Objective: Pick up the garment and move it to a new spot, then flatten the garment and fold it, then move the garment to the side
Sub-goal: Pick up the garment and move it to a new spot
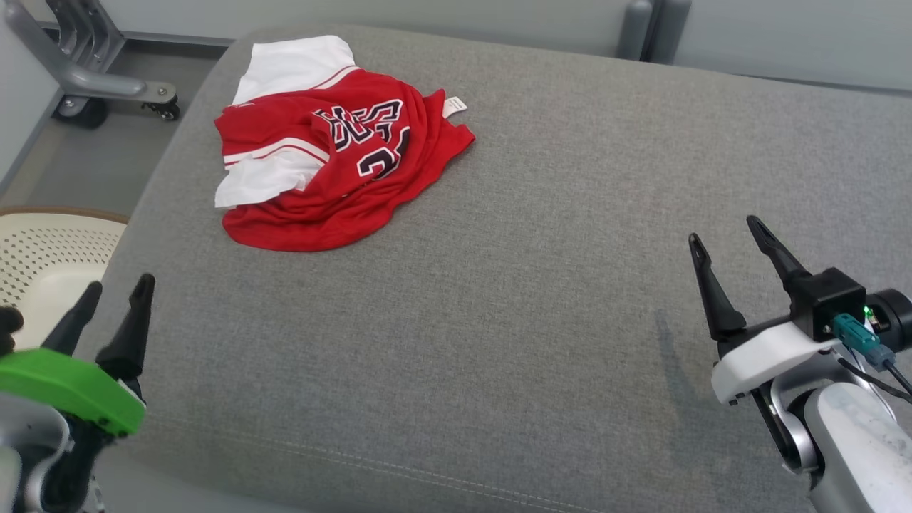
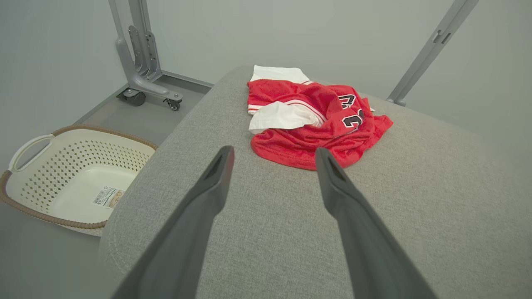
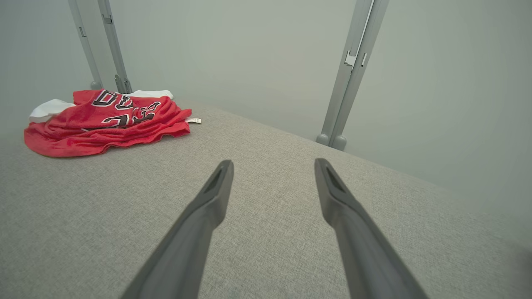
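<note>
A crumpled red jersey (image 1: 335,164) with white sleeves and dark lettering lies bunched at the far left of the grey cushioned surface (image 1: 513,285). In the left wrist view the jersey (image 2: 316,124) sits just beyond my fingertips, slightly right of centre. In the right wrist view the jersey (image 3: 104,120) lies far off at the upper left. My left gripper (image 1: 117,288) hovers open at the near left edge, well short of the garment. My right gripper (image 1: 727,235) stands open at the near right with nothing between its fingers.
A cream perforated laundry basket (image 2: 70,174) stands on the floor left of the cushion, and the basket (image 1: 50,249) lies behind my left gripper in the head view. A grey wheeled metal stand (image 1: 92,78) is at the far left; grey posts (image 3: 349,74) rise behind the cushion.
</note>
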